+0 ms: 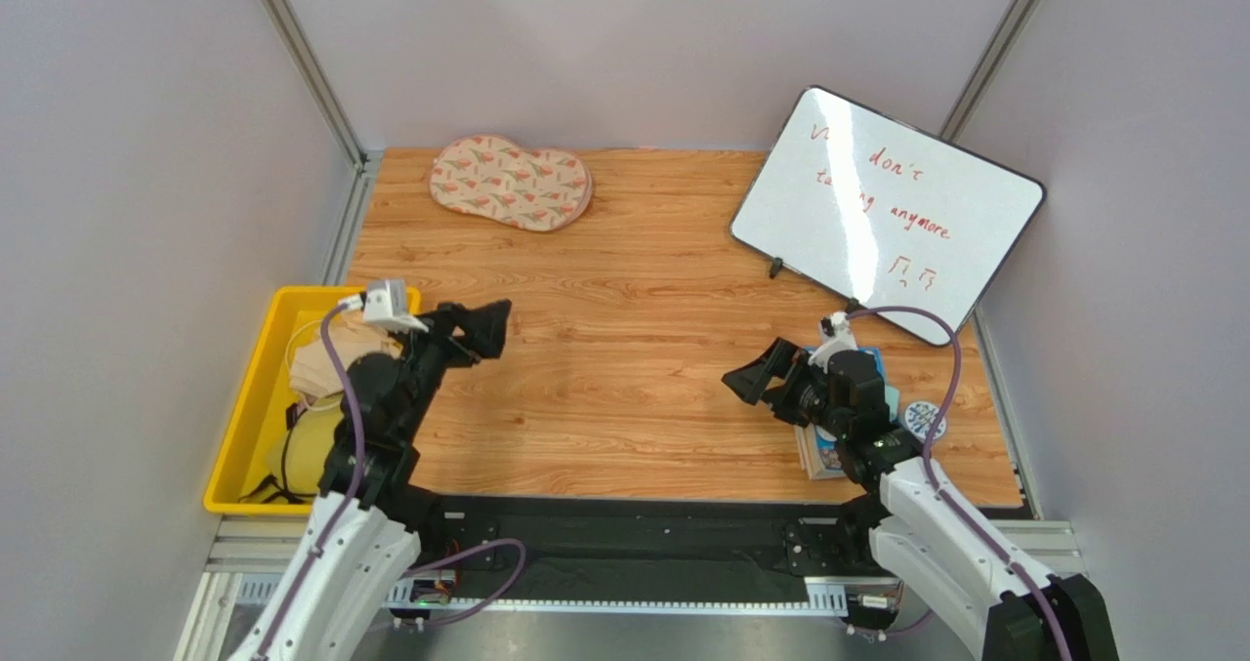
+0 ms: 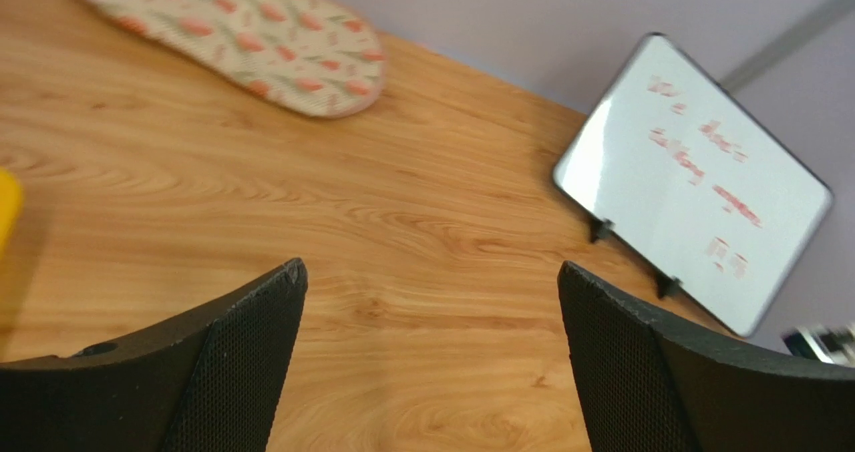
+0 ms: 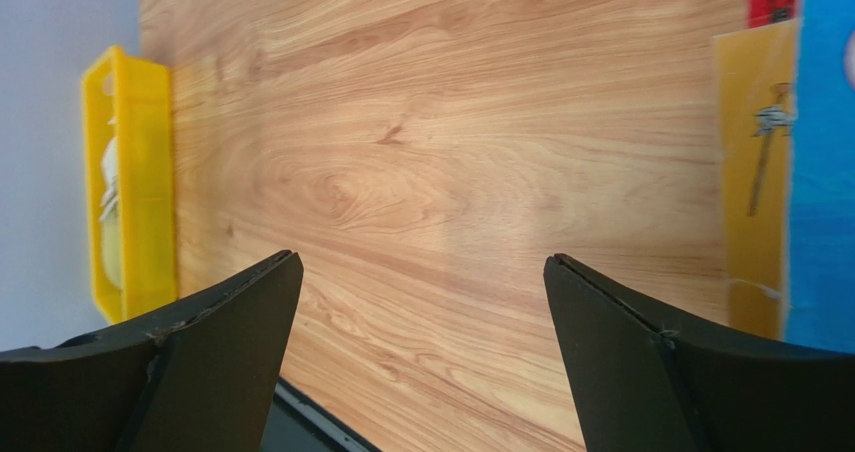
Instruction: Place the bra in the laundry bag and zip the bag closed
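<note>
The laundry bag [image 1: 511, 182], a peanut-shaped beige case with red-and-green print, lies closed at the table's far left; it also shows in the left wrist view [image 2: 241, 33]. The bra appears to be in the yellow bin. My left gripper [image 1: 481, 329] is open and empty above the table beside the yellow bin, well short of the bag. My right gripper [image 1: 760, 373] is open and empty over the table's right side. Both wrist views show only bare wood between the fingers [image 2: 241, 362] [image 3: 226, 347].
A yellow plastic bin [image 1: 261, 398] with pale garments sits at the left edge, also in the right wrist view [image 3: 130, 182]. A whiteboard [image 1: 885, 210] stands at the back right. Books and small items [image 1: 837, 442] lie under the right arm.
</note>
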`<action>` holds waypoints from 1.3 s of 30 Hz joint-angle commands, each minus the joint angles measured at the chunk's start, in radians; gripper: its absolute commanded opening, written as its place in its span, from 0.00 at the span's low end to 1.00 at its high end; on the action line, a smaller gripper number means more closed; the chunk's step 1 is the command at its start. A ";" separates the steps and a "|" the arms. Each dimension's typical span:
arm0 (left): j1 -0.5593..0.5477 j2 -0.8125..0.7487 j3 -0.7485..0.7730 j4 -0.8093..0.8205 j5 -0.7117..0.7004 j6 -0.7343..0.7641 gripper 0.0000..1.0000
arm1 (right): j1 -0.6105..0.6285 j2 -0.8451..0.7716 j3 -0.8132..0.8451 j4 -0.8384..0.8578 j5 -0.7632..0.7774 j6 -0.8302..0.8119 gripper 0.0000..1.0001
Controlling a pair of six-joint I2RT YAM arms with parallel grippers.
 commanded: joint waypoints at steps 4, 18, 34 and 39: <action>0.006 0.542 0.479 -0.384 -0.304 0.053 0.99 | 0.007 -0.021 0.163 -0.280 0.150 -0.125 1.00; 0.035 1.522 1.236 -0.318 0.042 0.265 0.84 | 0.009 -0.115 0.294 -0.407 0.031 -0.214 1.00; -0.025 2.032 1.798 -0.408 -0.053 0.472 0.77 | 0.013 -0.168 0.282 -0.456 -0.092 -0.237 1.00; -0.025 2.153 1.997 -0.607 -0.071 0.414 0.74 | 0.013 -0.190 0.292 -0.455 -0.129 -0.217 1.00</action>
